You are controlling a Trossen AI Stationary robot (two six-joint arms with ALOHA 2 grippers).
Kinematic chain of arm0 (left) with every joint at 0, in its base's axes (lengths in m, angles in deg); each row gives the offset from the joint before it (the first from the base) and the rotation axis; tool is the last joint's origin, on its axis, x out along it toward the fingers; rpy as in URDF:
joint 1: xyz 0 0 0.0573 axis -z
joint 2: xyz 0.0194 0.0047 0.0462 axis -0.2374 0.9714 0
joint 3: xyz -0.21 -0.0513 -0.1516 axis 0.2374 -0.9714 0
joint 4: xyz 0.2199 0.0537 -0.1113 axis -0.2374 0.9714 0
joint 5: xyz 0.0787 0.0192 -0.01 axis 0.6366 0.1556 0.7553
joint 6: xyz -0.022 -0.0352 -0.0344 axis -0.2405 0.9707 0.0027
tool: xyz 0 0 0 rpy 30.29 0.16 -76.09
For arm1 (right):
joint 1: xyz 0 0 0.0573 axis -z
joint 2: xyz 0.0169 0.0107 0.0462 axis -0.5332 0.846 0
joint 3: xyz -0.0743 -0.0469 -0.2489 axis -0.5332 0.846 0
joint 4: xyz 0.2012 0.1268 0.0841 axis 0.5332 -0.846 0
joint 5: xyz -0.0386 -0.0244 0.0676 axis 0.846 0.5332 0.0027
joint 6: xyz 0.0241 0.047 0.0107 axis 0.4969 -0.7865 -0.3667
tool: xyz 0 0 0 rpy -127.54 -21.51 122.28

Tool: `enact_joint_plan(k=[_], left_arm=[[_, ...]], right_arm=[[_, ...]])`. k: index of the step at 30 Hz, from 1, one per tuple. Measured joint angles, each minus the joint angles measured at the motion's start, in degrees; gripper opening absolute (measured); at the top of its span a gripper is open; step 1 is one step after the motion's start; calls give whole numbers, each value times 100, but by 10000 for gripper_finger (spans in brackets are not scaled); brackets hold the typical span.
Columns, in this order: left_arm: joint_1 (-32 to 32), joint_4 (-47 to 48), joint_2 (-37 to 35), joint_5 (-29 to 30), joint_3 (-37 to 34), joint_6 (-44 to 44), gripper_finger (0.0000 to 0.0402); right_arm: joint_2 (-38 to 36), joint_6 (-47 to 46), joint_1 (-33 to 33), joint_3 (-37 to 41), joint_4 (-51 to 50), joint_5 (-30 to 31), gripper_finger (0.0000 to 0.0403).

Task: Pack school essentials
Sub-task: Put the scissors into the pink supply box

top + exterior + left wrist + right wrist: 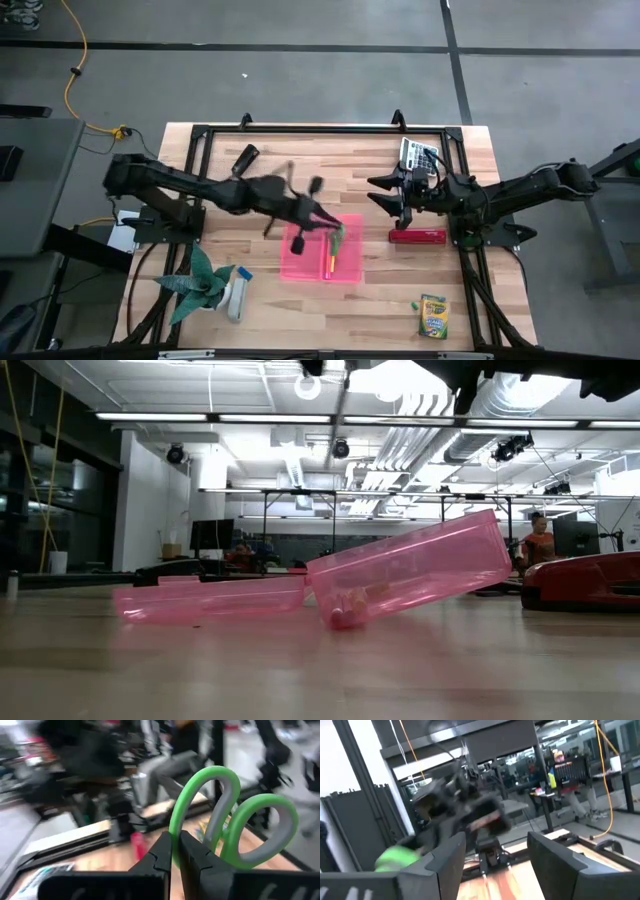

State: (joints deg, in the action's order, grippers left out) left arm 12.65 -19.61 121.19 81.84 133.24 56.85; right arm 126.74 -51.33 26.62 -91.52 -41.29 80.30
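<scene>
Left gripper point(175, 851) pinches green scissors point(227, 820) over the pink box point(322, 250); right gripper point(392, 197) gapes above the wooden table point(300, 300). No writing legible.

The bench point(300, 300) is evenly and softly lit from above in the high view, with only faint shadows cast under the arms. The left arm point(250, 190) is smeared by motion blur there, while the right arm point(500, 195) is rendered sharply. In the low view, bright glare is thrown by the ceiling light strips point(340, 417), and a dull sheen is laid across the near wood; the pink tray point(415, 570) glows translucently. The left wrist view is heavily blurred in the background, though the green scissor handles point(225, 815) are kept fairly sharp. The right wrist view is streaked by motion blur only at the left arm and scissors.
</scene>
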Motion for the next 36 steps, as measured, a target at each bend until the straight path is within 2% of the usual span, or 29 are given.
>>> enact_joint_plan(k=[4, 10, 19, 26, 36], left_arm=[[176, 582, 832, -256, 733, -658, 0], [427, 1545, 1814, -160, 1533, -1874, 0], [573, 2126, 2466, 575, 1772, -3458, 0], [570, 2169, 2507, 604, 1772, -3899, 7], [422, 2346, 2507, 625, 1772, -3683, 71]], right_arm=[[-4, 114, 0, 0, 86, 157, 206], [-4, 104, 0, 0, 82, 194, 206], [-4, 85, 0, 0, 47, 325, 206], [-4, -12, 0, 0, 45, 325, 206], [-4, -12, 0, 0, 46, 325, 206]])
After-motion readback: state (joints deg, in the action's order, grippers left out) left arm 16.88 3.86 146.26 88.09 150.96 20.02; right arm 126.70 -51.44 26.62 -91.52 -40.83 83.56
